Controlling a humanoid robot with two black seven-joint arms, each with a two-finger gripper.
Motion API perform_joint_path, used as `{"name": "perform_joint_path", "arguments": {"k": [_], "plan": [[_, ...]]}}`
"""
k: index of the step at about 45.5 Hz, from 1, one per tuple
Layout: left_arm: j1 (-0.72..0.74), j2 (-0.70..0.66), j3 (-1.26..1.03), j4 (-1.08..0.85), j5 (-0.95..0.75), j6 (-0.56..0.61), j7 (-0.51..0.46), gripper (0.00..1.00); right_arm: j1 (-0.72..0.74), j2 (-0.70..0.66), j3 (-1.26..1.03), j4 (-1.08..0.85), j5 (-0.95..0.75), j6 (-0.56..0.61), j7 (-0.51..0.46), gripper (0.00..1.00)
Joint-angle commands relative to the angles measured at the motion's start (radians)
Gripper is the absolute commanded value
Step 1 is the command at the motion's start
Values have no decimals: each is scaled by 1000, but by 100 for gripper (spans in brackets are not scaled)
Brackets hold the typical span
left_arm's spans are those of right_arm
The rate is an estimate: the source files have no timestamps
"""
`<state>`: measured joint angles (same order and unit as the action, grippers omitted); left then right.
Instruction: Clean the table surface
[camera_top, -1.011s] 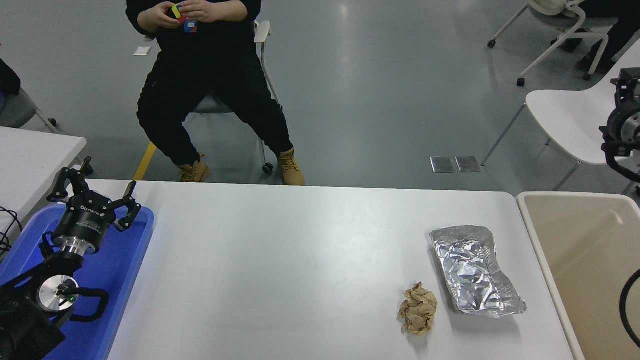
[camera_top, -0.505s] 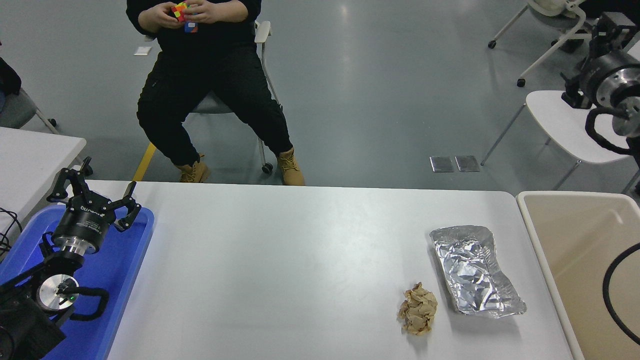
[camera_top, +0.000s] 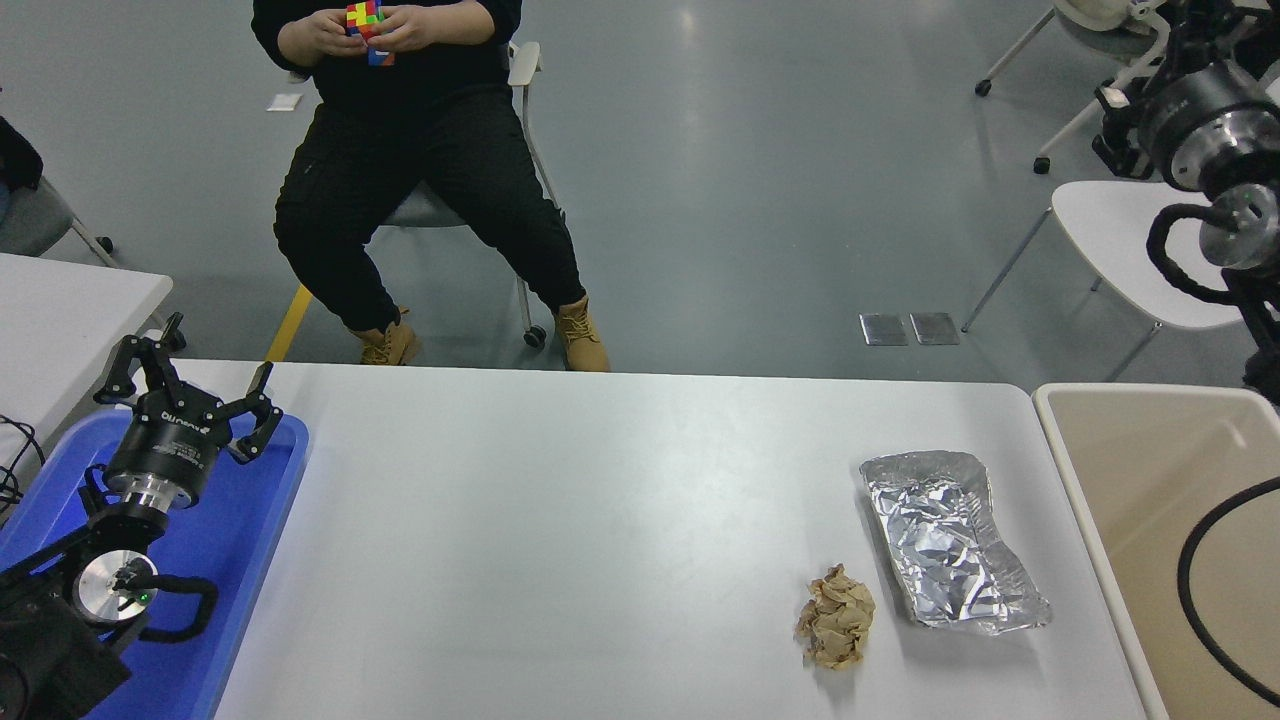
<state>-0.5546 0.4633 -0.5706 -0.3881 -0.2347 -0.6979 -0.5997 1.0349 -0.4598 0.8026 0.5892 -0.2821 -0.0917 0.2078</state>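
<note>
The white table surface (camera_top: 600, 520) fills the lower half of the head view. A crumpled brown paper wad (camera_top: 836, 630) lies on it at the front right. A crumpled aluminium foil tray (camera_top: 950, 540) lies just right of the wad. My right gripper (camera_top: 1195, 30) is raised high at the top right corner, far above and behind the table, partly cut off by the picture's edge. My left gripper (camera_top: 190, 385) is open and empty, parked over the blue tray (camera_top: 255, 520) at the lower left.
A beige bin (camera_top: 1080, 470) stands against the table's right end. A person (camera_top: 420, 150) sits on a chair beyond the far edge, holding a coloured cube. A smaller white table (camera_top: 60, 310) is at the left, and white chairs are at the top right.
My right arm has swung upward and a little leftward at the right edge, and its gripper now reaches the picture's top. The left arm, paper wad and foil tray have not moved.
</note>
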Motion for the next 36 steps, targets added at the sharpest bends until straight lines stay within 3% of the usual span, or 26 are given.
{"name": "perform_joint_path", "arguments": {"k": [1,17,36], "plan": [[1,0,0,0,0,0,0,100,-156,49,46,46,0,1,127,99],[-1,0,0,0,0,0,0,100,-328,55,43,152,-2,1,209,99],[1,0,0,0,0,0,0,100,-415,78,27,164,-2,3,240,99]]}}
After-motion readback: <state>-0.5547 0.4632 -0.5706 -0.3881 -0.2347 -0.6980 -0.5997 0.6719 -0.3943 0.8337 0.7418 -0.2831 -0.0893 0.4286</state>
